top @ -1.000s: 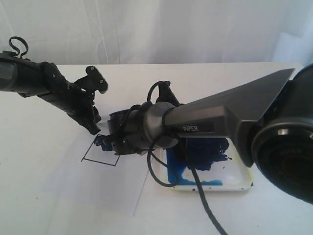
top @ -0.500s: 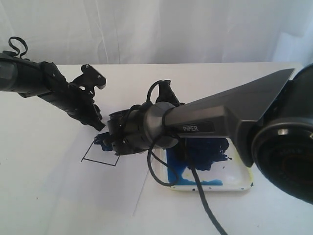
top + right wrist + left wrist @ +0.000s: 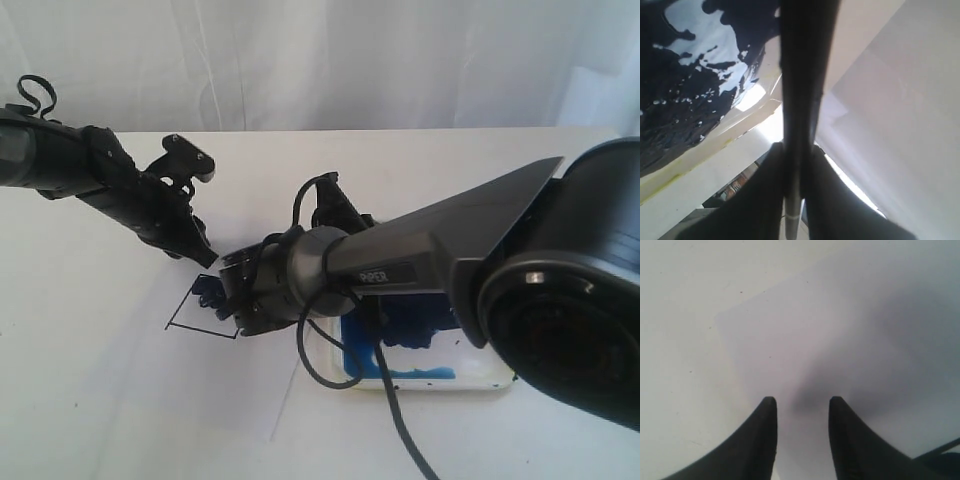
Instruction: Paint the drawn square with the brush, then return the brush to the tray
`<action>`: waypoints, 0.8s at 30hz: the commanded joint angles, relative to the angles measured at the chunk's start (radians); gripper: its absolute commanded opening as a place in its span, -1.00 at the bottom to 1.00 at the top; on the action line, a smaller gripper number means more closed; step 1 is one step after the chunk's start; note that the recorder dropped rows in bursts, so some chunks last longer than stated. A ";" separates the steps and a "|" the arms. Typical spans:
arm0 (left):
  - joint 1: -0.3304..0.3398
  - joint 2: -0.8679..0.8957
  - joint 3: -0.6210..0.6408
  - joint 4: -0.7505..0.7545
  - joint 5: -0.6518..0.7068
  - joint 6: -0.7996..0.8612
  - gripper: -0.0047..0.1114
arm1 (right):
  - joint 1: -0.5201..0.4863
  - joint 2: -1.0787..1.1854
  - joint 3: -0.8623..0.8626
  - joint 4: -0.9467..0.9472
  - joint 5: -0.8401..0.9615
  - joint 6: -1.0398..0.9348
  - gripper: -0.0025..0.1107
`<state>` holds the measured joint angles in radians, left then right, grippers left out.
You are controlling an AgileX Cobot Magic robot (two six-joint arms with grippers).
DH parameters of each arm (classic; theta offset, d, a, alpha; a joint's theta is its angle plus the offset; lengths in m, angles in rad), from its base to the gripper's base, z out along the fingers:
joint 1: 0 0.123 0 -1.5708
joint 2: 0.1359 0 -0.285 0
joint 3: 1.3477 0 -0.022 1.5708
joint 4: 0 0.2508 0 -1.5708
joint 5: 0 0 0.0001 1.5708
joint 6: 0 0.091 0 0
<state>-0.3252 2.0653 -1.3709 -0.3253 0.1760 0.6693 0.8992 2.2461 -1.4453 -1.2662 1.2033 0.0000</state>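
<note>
The drawn square [image 3: 190, 320] is a black outline on the white paper sheet [image 3: 130, 390], with a dark blue blotch [image 3: 210, 292] in its far left corner. My right gripper [image 3: 232, 297] hangs over the far right corner, shut on the brush [image 3: 801, 75], a thin black stick running out between the jaws. The brush tip is hidden in the exterior view. The white tray [image 3: 492, 377], smeared with dark blue paint, lies to the right under the right arm. My left gripper [image 3: 200, 215] stands open just behind the square, empty, over the paper [image 3: 805, 340].
The right arm's thick black body and its cable [image 3: 400, 420] cross the tray and the paper's right edge. A white curtain [image 3: 350, 60] closes off the back of the white table [image 3: 60, 300]. In the right wrist view the tray's yellow-stained rim [image 3: 715, 145] passes beside the brush.
My right gripper has shifted left with the brush, and the blue blotch in the square's far left corner looks about the same size. The left gripper has barely moved.
</note>
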 commanded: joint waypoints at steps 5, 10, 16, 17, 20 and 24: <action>0.003 0.000 0.005 -0.019 0.040 -0.016 -0.23 | -0.003 0.002 -0.001 -0.011 -0.030 0.050 -0.96; 0.003 0.000 0.005 -0.019 0.044 -0.020 -0.23 | -0.003 0.002 -0.001 -0.005 -0.032 0.052 -0.96; 0.003 0.000 0.005 -0.019 0.048 -0.022 -0.23 | -0.003 0.002 -0.001 0.015 -0.067 0.065 -0.96; 0.003 0.000 0.005 -0.019 0.051 -0.022 -0.23 | -0.003 0.002 -0.001 0.019 -0.075 0.073 -0.96; 0.003 0.000 0.005 -0.019 0.051 -0.022 -0.23 | -0.003 0.002 -0.001 0.019 -0.081 0.077 -0.96; 0.003 0.000 0.005 -0.019 0.051 -0.022 -0.23 | -0.001 0.002 -0.001 0.019 -0.081 0.075 -0.96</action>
<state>-0.3252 2.0653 -1.3709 -0.3253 0.2055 0.6551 0.8992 2.2507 -1.4453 -1.2500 1.1221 0.0654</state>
